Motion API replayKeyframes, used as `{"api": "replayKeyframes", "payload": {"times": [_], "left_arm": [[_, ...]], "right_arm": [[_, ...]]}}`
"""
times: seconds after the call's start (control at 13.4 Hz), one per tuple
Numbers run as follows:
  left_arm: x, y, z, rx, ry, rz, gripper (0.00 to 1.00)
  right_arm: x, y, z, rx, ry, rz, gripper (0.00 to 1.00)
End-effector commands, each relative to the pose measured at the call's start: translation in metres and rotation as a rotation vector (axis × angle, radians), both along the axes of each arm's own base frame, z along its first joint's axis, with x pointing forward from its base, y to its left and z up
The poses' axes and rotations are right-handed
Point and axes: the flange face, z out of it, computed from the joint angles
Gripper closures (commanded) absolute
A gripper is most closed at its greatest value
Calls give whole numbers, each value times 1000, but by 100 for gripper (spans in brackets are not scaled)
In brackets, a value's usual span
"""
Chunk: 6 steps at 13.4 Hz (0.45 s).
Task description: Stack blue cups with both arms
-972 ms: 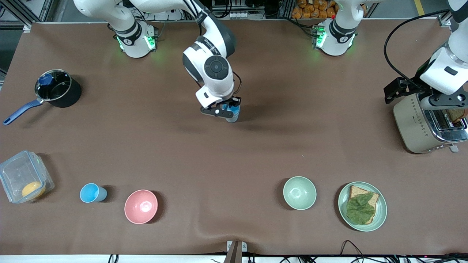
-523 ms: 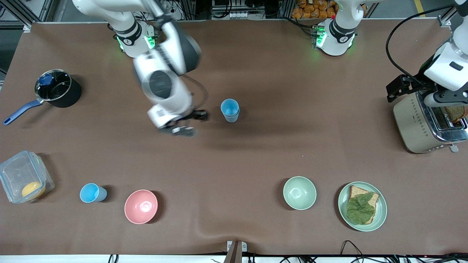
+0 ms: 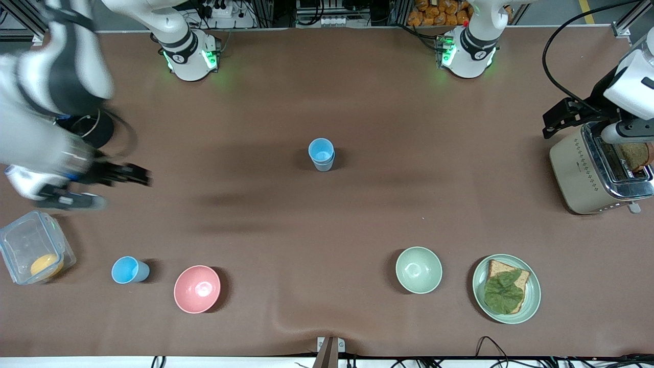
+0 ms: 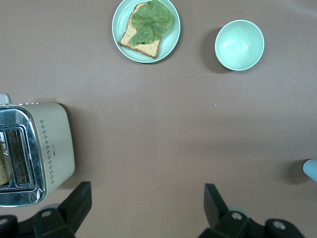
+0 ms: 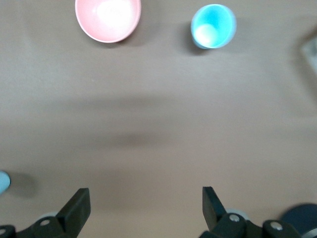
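We find a nested pair of blue cups [image 3: 321, 154] standing upright at the centre of the front view: smooth tapered plastic, a sky-blue tumbler seated inside a paler grey-blue one. A third blue cup [image 3: 129, 270], bright sky-blue with a round open mouth, stands in the lower left of that view, just beside the pink bowl [image 3: 197, 289], a glossy shallow round vessel. The wrist view of the right arm shows this cup [image 5: 213, 26] and bowl [image 5: 108, 19] apart, not touching.

The right gripper [image 3: 94, 186] hangs at the left edge of the front view, over bare cloth between the dark saucepan [image 3: 87, 128] and the clear lidded box [image 3: 31, 254]; its fingers [image 5: 77, 208] are spread wide and hold nothing. The left gripper [image 4: 146, 208] is over the cloth beside the toaster [image 3: 598, 174], a cream metal body with a chrome slotted top at the right edge; its fingers [image 4: 79, 201] are likewise wide apart and empty.

The pale green bowl [image 3: 418, 270] and a matching plate [image 3: 483, 294] carrying bread [image 3: 520, 278] and a leaf [image 3: 500, 294] sit in the lower right. The brown tablecloth [image 3: 327, 230] is matte, with a slight ripple at its lower edge. A broad unobstructed band of cloth runs across the middle of the frame around the nested pair.
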Motion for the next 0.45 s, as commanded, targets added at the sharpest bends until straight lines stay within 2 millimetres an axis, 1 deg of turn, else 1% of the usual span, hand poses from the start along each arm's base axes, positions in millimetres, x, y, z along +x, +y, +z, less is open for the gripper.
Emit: {"api": "replayKeyframes", "payload": {"times": [0.0, 0.07, 0.15, 0.22, 0.3, 0.37], "left_arm": [[-3, -1, 7, -14, 6, -27, 0], [-3, -4, 9, -14, 6, -32, 0], [-4, -5, 12, -14, 3, -35, 0], [-4, -5, 12, -14, 6, -35, 0], [-4, -5, 12, -14, 6, -37, 0], [-4, -5, 11, -13, 8, -41, 0]], "right_arm": [[-43, 12, 51, -40, 3, 47, 0], [-48, 14, 57, -70, 6, 51, 0], [-51, 11, 63, -71, 3, 51, 0], [-52, 5, 63, -68, 18, 51, 0], [-54, 2, 74, -67, 22, 46, 0], [-57, 4, 82, -65, 35, 50, 0]]}}
